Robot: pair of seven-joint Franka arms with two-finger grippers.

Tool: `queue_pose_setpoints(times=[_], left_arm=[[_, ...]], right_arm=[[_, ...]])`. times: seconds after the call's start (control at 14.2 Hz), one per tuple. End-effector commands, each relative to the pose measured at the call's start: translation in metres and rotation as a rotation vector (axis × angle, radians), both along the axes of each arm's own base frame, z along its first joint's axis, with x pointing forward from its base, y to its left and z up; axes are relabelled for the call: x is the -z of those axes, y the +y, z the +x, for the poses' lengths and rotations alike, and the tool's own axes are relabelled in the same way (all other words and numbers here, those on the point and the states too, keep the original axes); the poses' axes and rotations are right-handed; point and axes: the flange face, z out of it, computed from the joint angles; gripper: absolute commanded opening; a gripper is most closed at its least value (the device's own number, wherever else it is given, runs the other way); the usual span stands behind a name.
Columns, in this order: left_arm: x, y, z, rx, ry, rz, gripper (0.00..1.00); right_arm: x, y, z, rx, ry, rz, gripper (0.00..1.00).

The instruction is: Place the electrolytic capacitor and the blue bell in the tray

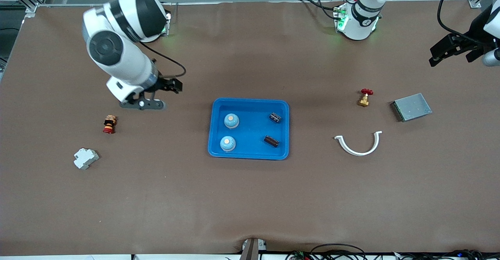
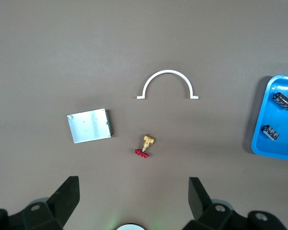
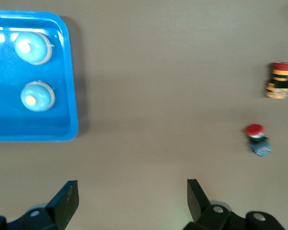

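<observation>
The blue tray (image 1: pixel 249 156) sits mid-table and already holds two blue bells (image 1: pixel 231 121) (image 1: pixel 227 143), side by side at the right arm's end of it, and two dark capacitors (image 1: pixel 275 117) (image 1: pixel 271 141) at the left arm's end, so the task looks finished or nearly so. Each bell is a small rounded dome with a pale button on top; it looks light and hard, probably smooth and a bit slippery, so a hold low across its widest part seems safer than a pinch on the curved crown. Each capacitor is a short stiff cylinder lying on its side; it would likely roll, so a grip across the barrel at mid-length seems best, well away from any thin legs that could bend. The right gripper (image 1: pixel 168 86) hangs with its jaws wide and empty over bare table between the tray and a red-capped push button (image 1: pixel 109 124), with a white plastic block (image 1: pixel 86 158) nearer the camera. The left gripper (image 1: pixel 449 51) is also wide and empty, up over the table's edge at its own end, above a grey metal box (image 1: pixel 412 106), a small brass valve (image 1: pixel 365 97) and a white curved clip (image 1: pixel 358 144).
</observation>
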Motion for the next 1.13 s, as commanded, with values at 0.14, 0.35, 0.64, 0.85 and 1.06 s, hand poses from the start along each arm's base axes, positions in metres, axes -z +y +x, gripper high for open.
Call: queue_pose_setpoints(times=[0.14,0.35,0.64,0.85,1.06], left_arm=[[0.001,0.001,0.006,0.015,-0.005,-0.020,1.00],[0.001,0.001,0.007,0.016,-0.006,-0.022,1.00],[-0.001,0.000,0.007,0.019,-0.009,-0.023,1.00],[-0.001,0.001,0.008,0.016,-0.015,-0.022,1.00],[-0.002,0.000,0.011,0.017,-0.038,-0.025,1.00]], right_arm=[[-0.072,-0.108,-0.008,-0.026,-0.079,0.048,1.00],[-0.113,-0.167,0.001,0.020,-0.089,0.029,1.00],[-0.166,-0.227,0.027,0.114,-0.190,0.003,1.00],[-0.174,-0.273,0.038,0.194,-0.215,0.017,1.00],[-0.171,-0.280,0.041,0.156,-0.210,0.049,1.00]])
